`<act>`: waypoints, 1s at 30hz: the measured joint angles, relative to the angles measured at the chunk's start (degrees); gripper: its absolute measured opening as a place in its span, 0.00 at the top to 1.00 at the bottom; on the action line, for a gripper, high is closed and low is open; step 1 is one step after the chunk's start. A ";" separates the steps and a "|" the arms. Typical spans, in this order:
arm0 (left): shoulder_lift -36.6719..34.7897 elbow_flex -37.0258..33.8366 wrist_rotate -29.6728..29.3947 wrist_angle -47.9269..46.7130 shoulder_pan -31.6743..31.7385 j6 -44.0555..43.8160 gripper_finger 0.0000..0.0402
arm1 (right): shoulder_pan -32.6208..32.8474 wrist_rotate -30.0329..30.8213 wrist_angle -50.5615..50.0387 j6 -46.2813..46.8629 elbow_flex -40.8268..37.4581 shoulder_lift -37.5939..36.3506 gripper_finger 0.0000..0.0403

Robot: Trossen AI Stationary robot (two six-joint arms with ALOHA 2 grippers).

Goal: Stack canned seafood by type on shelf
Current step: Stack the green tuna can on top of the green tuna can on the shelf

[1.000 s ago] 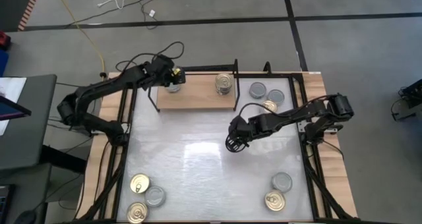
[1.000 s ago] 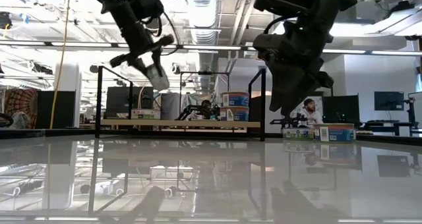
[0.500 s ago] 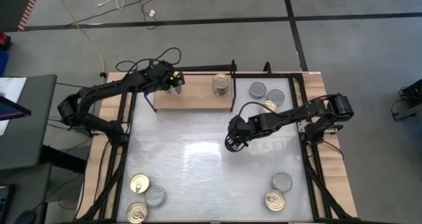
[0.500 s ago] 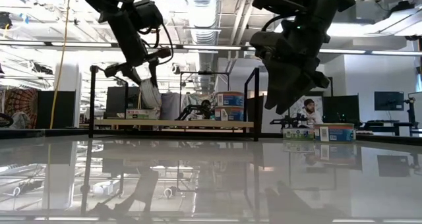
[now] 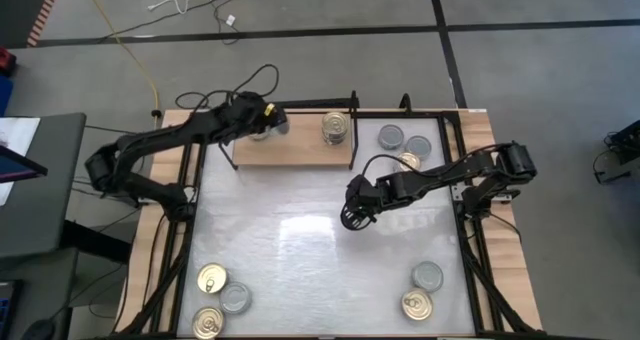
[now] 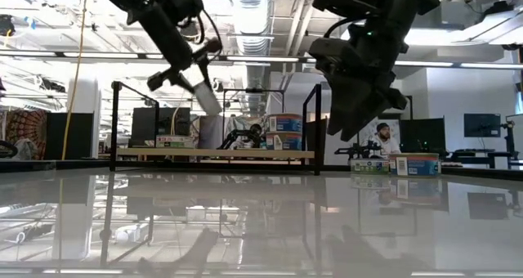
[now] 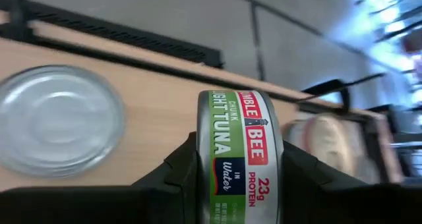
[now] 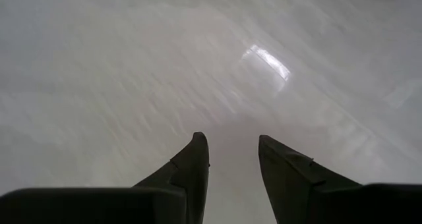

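Left gripper (image 7: 239,184) clamped on a tuna can (image 7: 241,155), held on edge, label facing the wrist camera, fingers pressing the two flat faces. In the overhead view, can (image 5: 278,123) hovering above the far-left part of the shelf (image 5: 290,150), near its back edge. From table level, can (image 6: 204,96) tilted and well above the board (image 6: 214,153), not touching it.

One silver can (image 7: 59,117) already lying flat on the shelf, seen in the left wrist view beside the held one. Gold-topped stack (image 5: 338,126) standing at the shelf's right end. Three more cans (image 5: 403,143) just right of the shelf frame; loose cans at near left (image 5: 218,298) and near right (image 5: 421,290) of the white table (image 5: 310,250).

Right gripper (image 5: 352,216) hanging over bare table mid-right, fingers (image 8: 191,165) parted a little, nothing between them. Idle.

Risks, as judgement:
- Can gripped on edge: must be turned flat before release. Let go tilted, likely to roll or land on its rim and run off the back edge.
- Position close to back edge and wire frame: small overshoot could drop it behind the shelf or knock the frame.
- Type of held can not readable from top; wrong stack possible if set on a mismatched can.
- Off-centre landing on the silver can could slide it or leave a leaning stack.
- Shelf looks light; a hard press could shift it.
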 joint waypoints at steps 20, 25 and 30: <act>-8.04 -17.76 -23.46 18.73 -37.16 -19.90 0.67 | 7.17 0.24 29.83 11.65 -33.34 -31.02 0.63; -7.71 -27.27 -29.66 33.26 -45.15 -24.57 0.67 | 7.63 4.53 57.17 11.88 -38.55 -28.16 0.63; -7.67 -30.50 -31.11 37.14 -49.44 -24.20 0.67 | 7.58 6.83 74.37 12.08 -38.26 -18.31 0.62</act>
